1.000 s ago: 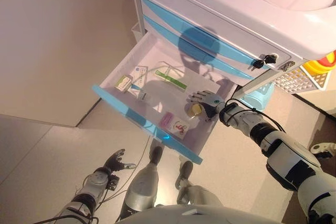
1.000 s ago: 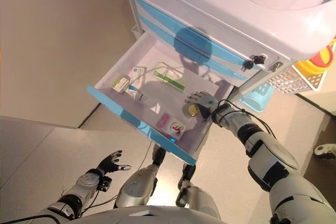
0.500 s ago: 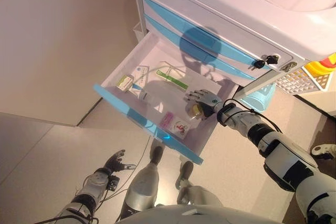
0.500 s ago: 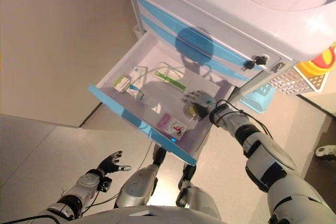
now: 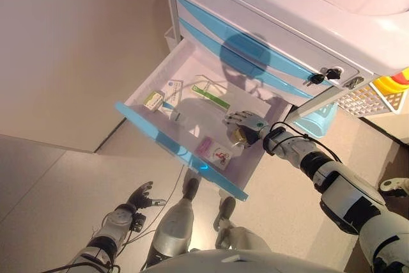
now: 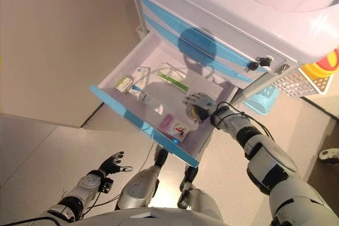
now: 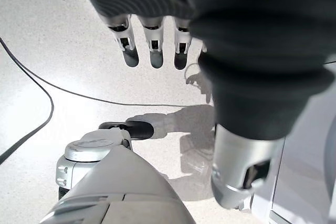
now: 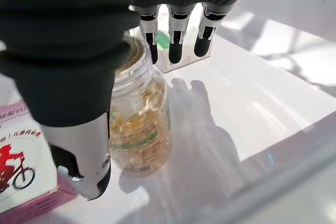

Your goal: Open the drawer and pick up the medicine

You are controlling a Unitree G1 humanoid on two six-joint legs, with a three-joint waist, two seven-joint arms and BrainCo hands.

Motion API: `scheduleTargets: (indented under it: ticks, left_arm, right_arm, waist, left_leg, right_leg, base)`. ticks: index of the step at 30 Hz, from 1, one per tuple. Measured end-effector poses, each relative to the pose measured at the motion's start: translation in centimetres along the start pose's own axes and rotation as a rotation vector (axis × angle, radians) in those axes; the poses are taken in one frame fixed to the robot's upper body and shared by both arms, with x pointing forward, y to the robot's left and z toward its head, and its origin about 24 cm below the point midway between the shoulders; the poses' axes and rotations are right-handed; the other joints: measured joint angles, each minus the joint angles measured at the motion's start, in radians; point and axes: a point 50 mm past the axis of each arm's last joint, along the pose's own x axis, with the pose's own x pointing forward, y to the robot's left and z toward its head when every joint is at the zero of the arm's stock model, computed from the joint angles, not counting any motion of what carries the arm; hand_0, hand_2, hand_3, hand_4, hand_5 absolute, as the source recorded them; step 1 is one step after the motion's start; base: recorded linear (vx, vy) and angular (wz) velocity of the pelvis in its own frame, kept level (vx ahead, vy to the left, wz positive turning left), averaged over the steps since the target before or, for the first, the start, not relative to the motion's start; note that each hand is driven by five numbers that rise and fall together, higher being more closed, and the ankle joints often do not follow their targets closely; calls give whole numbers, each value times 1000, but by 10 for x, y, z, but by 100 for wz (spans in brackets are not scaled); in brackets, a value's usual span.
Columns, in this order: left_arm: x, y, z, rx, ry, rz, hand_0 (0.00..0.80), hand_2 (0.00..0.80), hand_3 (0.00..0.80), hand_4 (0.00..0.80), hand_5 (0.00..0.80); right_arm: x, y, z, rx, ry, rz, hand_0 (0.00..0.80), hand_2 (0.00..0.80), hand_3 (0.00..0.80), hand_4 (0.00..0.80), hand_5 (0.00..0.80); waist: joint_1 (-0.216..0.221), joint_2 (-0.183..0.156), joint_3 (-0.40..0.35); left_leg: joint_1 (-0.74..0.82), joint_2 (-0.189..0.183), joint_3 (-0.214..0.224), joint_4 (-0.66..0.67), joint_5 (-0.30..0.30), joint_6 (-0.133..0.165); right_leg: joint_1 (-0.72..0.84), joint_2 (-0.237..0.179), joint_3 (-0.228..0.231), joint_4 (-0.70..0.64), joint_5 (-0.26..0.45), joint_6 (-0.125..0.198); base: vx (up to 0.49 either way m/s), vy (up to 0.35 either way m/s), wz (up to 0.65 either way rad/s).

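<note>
The blue-fronted drawer (image 5: 160, 137) of the white cart stands pulled out. Inside it a clear bottle of brownish, flaky dried stuff stands upright near the right side. My right hand (image 5: 251, 122) is in the drawer at the bottle. In the right wrist view its fingers (image 8: 174, 43) reach straight over the bottle (image 8: 139, 129) and its thumb (image 8: 86, 156) stands beside it, so the hand is open. My left hand (image 5: 138, 197) hangs low above the floor with fingers (image 7: 153, 40) straight and empty.
The drawer also holds a pink box (image 5: 216, 153) next to the bottle, a green-and-white box (image 5: 152, 100), a white box (image 5: 171, 87) and a long green box (image 5: 209, 97). Closed blue drawers and keys (image 5: 323, 75) are above. A white basket (image 5: 367, 97) and a light blue bin (image 5: 313, 118) are at the right.
My right hand has edged slightly further over the bottle. The whole picture has shifted a little. The left hand has not moved.
</note>
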Motion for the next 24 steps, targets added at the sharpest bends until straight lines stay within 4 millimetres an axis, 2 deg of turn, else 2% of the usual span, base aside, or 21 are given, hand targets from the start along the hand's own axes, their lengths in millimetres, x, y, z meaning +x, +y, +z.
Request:
scheduleTargets:
  ticks: [6, 7, 8, 10, 18, 24]
  left_arm:
    - [0, 0, 0, 2, 1, 0, 0, 0, 0, 0, 0]
    - [0, 0, 0, 2, 0, 0, 0, 0, 0, 0, 0]
    - [0, 0, 0, 2, 1, 0, 0, 0, 0, 0, 0]
    - [0, 0, 0, 3, 1, 0, 0, 0, 0, 0, 0]
    - [-1, 6, -1, 21, 5, 9, 0, 0, 0, 0, 0]
    - [-2, 11, -2, 29, 8, 20, 0, 0, 0, 0, 0]
  right_arm:
    - [-1, 5, 1, 6, 4, 25, 0, 0, 0, 0, 0]
    - [-1, 5, 1, 5, 6, 25, 72, 72, 72, 72, 72]
    - [-1, 5, 0, 5, 8, 25, 235, 235, 235, 235, 235]
    - [-1, 5, 0, 4, 10, 25, 800, 800, 800, 800, 800]
    - [0, 4, 1, 5, 10, 22, 800, 800, 800, 800, 800]
    - [0, 3, 0, 15, 23, 16, 800, 800, 800, 800, 800]
  waist:
    - [2, -2, 1]
    - [2, -3, 1]
    - [2, -3, 2]
    - [2, -5, 3]
    - [3, -27, 13]
    - [3, -27, 13]
  left_leg:
    - [1, 0, -5, 0, 0, 0]
    - [1, 0, -5, 0, 0, 0]
    - [1, 0, -5, 0, 0, 0]
    - [1, 0, -5, 0, 0, 0]
    - [4, 0, -5, 0, 0, 0]
    - [6, -1, -5, 1, 1, 0]
  right_leg:
    - [2, 0, -4, 0, 0, 0]
    - [3, 0, -4, 0, 0, 0]
    - [3, 0, -4, 0, 0, 0]
    - [3, 0, -5, 0, 0, 0]
    - [7, 0, -7, 0, 0, 0]
    - [8, 0, -6, 0, 0, 0]
  base:
    - [2, -2, 1]
    - [0, 0, 0]
    - [0, 0, 0]
    - [0, 0, 0]
    - [0, 0, 0]
    - [0, 0, 0]
